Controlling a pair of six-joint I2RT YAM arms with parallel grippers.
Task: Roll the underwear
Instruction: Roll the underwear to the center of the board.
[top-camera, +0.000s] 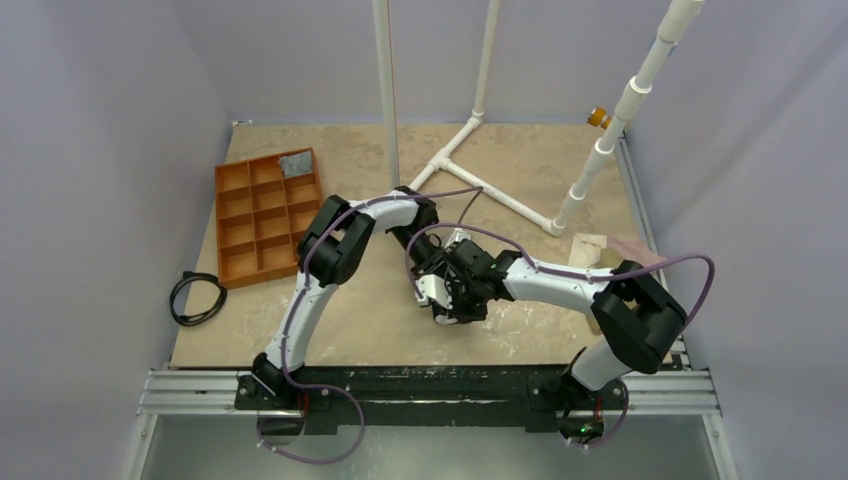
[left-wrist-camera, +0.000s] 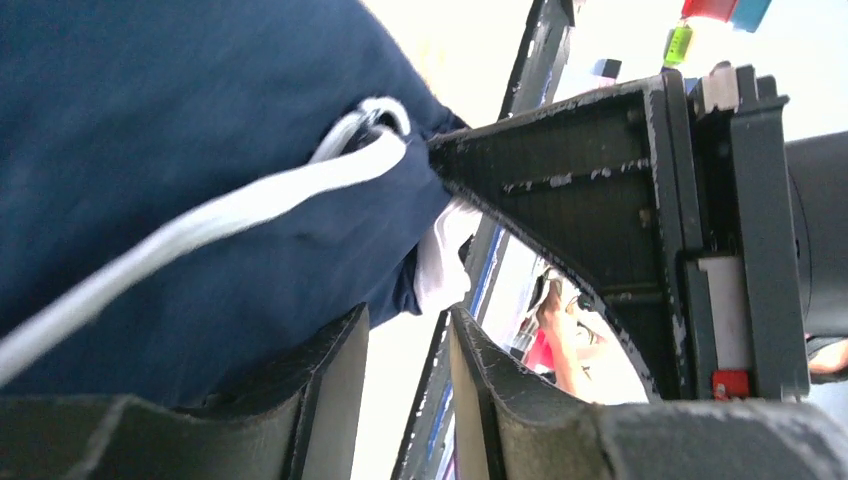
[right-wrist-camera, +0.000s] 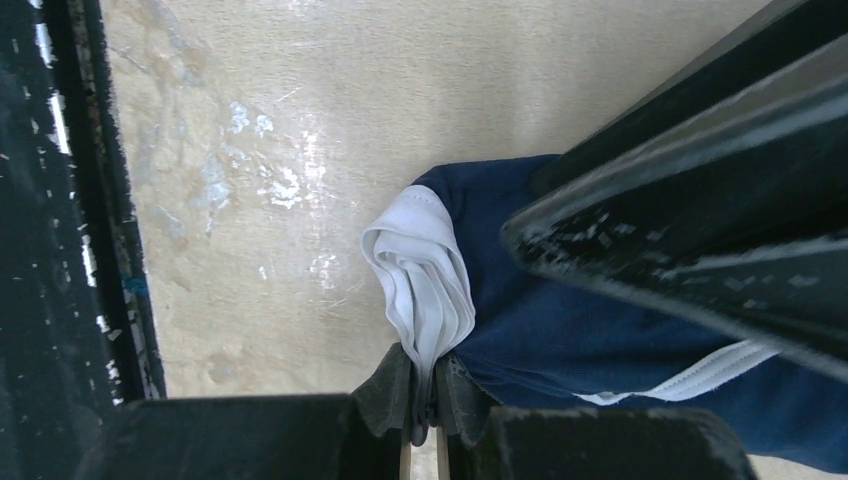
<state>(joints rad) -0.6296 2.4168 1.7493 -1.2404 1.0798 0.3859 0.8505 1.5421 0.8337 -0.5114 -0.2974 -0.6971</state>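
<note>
Right gripper is pressed together, pinching the bunched white trim of the navy underwear. Left gripper is parted, one finger against the cloth. The underwear sits mid-table, right of the orange tray, bunched, its long axis hidden. Open tabletop lies between them

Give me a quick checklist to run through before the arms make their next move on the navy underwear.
1. Right pincer clamped on the white trim: ok.
2. Left pincer jaws apart, nothing between them: ok.
3. Underwear rolled evenly: cannot tell, it looks bunched.
4. Clearance between the two pincers: not ok, crowded together.
5. Table near the cloth bare: ok.
</note>
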